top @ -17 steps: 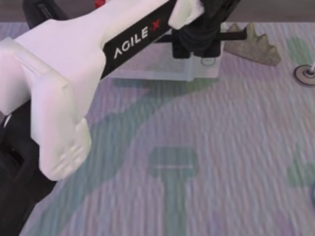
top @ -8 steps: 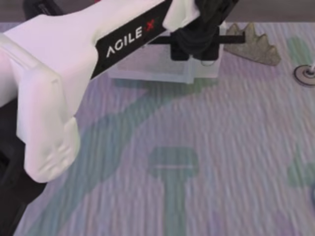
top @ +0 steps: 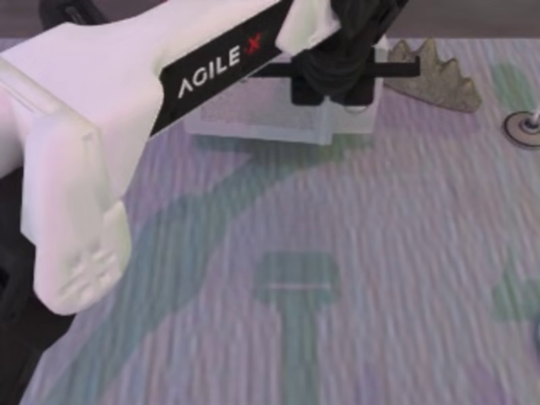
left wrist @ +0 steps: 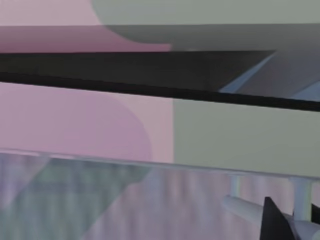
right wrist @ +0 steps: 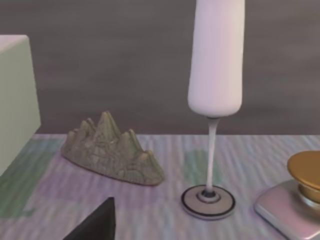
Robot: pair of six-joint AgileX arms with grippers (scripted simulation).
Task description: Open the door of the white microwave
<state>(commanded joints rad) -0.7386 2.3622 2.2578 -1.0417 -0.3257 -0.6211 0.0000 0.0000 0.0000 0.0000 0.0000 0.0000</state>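
Note:
The white microwave [top: 253, 114] stands at the back centre of the table, and its side also shows in the right wrist view [right wrist: 15, 100]. My left arm reaches over it, with the left gripper [top: 337, 72] at its right front. The left wrist view sits close on the door [left wrist: 235, 135]. There a dark fingertip [left wrist: 272, 225] lies against the door's pale bar handle [left wrist: 245, 207], and the left gripper [left wrist: 295, 225] is shut on it. My right gripper [right wrist: 140, 232] is parked off the top view's right, open and holding nothing.
A stone, mountain-shaped ornament [top: 434, 80] lies right of the microwave. A tall wine glass [right wrist: 215, 75] stands farther right, its foot [top: 527, 126] near the table's right edge. A gold bell on a pale base [right wrist: 305, 175] sits beside the glass.
My left arm has swung a little to the left and toward the front with the gripper still at the handle. The microwave's front edge has shifted slightly toward the front under it.

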